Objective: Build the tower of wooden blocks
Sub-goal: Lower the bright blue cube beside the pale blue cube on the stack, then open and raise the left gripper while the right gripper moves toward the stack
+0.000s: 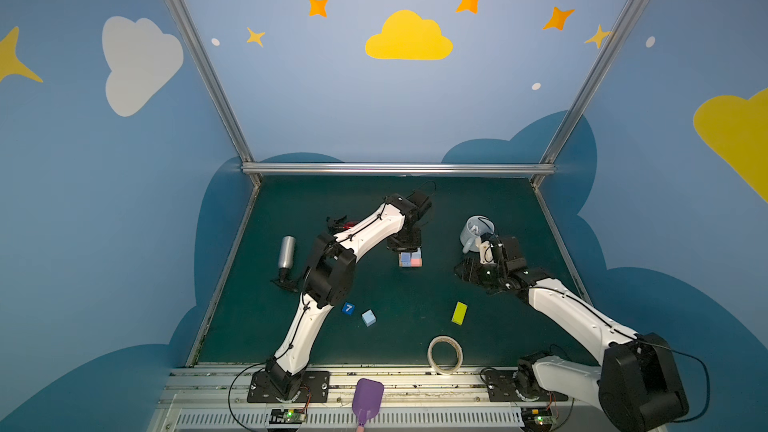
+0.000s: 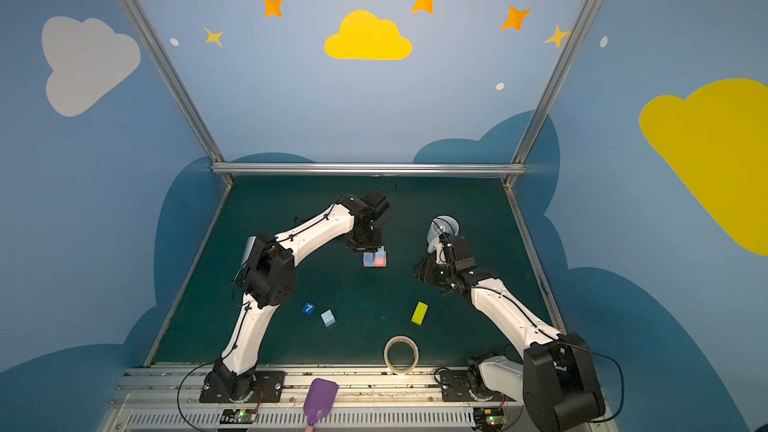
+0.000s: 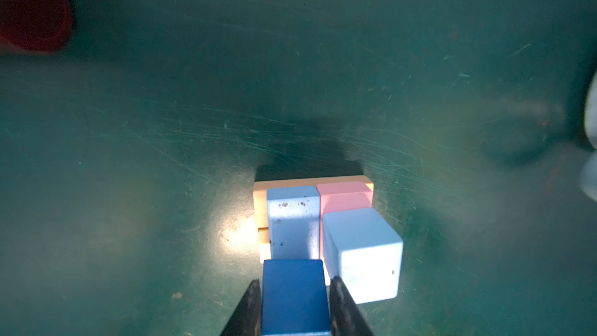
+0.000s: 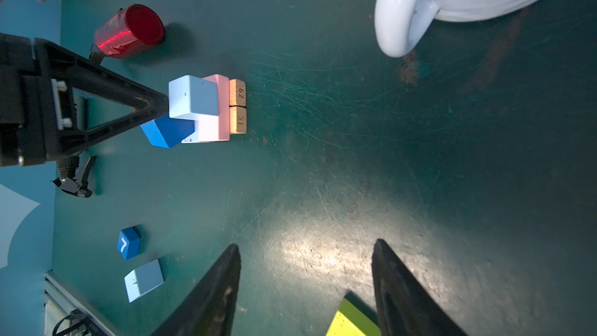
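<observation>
The wood block tower stands mid-table: orange blocks at the bottom, a pink and a light-blue flat block on them, and a light-blue cube on the pink. My left gripper is shut on a dark blue cube, tilted at the tower's top beside the light cube. My right gripper hangs open and empty above the mat. The "7" cube, a loose light-blue cube and a yellow-green block lie nearer the front.
A pale mug sits behind the right gripper. A tape roll lies at the front edge, a purple scoop on the rail. A silver bottle lies at left, a red bottle behind the left arm.
</observation>
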`<act>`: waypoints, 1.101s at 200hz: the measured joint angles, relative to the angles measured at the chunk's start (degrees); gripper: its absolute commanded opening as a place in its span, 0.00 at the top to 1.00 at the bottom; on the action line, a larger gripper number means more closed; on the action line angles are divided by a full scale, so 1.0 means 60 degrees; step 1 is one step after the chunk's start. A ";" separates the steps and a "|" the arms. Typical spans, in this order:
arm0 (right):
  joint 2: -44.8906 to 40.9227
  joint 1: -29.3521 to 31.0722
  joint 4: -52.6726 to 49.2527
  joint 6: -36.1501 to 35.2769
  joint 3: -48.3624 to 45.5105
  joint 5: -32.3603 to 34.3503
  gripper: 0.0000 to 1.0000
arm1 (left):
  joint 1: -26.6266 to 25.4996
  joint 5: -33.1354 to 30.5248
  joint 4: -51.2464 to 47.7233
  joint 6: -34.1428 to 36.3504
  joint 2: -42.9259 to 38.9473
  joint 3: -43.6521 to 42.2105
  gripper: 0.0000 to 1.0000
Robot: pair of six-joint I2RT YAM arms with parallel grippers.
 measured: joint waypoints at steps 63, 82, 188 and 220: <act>-0.0025 -0.0004 -0.0004 0.0000 0.0000 0.0004 0.37 | -0.0004 -0.0047 -0.0073 0.0000 0.0353 0.0415 0.64; -0.0029 -0.0004 -0.0004 0.0000 0.0000 0.0004 0.37 | 0.0000 -0.0073 -0.0084 0.0000 0.0488 0.0528 0.64; -0.0084 -0.0036 -0.0004 0.0000 -0.0018 0.0000 0.37 | 0.0000 -0.0270 -0.0262 -0.0033 0.0521 0.0659 0.62; -0.0084 -0.0036 -0.0004 0.0004 -0.0018 0.0000 0.37 | 0.0000 -0.0353 -0.0382 -0.0036 0.0521 0.0831 0.59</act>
